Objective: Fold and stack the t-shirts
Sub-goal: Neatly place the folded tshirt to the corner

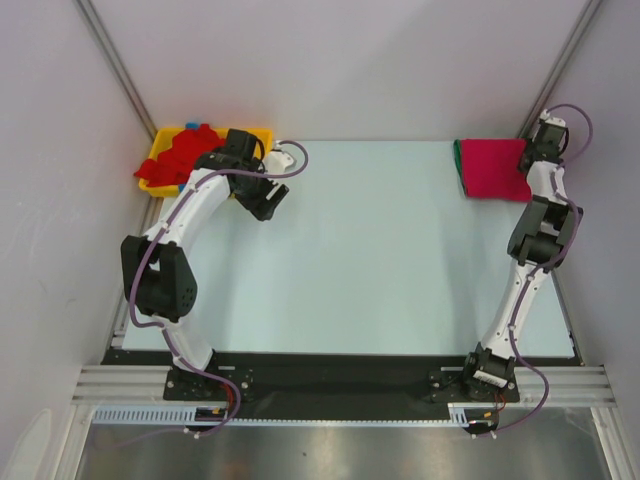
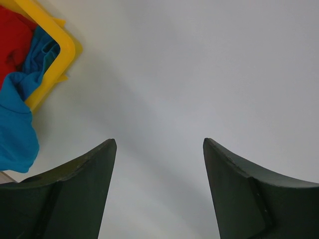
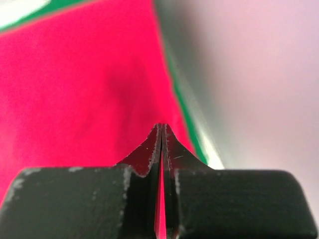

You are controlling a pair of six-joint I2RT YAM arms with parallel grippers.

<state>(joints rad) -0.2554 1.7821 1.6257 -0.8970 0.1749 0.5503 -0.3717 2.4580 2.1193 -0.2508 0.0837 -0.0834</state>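
Note:
A magenta-pink t-shirt [image 1: 490, 168] lies folded on a green t-shirt [image 1: 459, 165] at the table's far right. My right gripper [image 1: 525, 158] is shut right over the pink shirt's right edge [image 3: 89, 84]. The fingertips are together, a thin strip of pink cloth shows between them, and the green edge [image 3: 184, 107] shows beside them. A red t-shirt [image 1: 180, 155] and a blue t-shirt [image 1: 195, 128] are heaped in the yellow tray [image 1: 158, 150] at the far left. My left gripper [image 1: 268, 203] is open and empty over bare table, just right of the tray.
In the left wrist view the tray's corner [image 2: 62, 55] holds the red shirt [image 2: 12, 40], and the blue shirt [image 2: 15, 129] hangs over the rim. Grey walls close in on both sides and the back. A black rail runs along the near edge [image 1: 330, 375].

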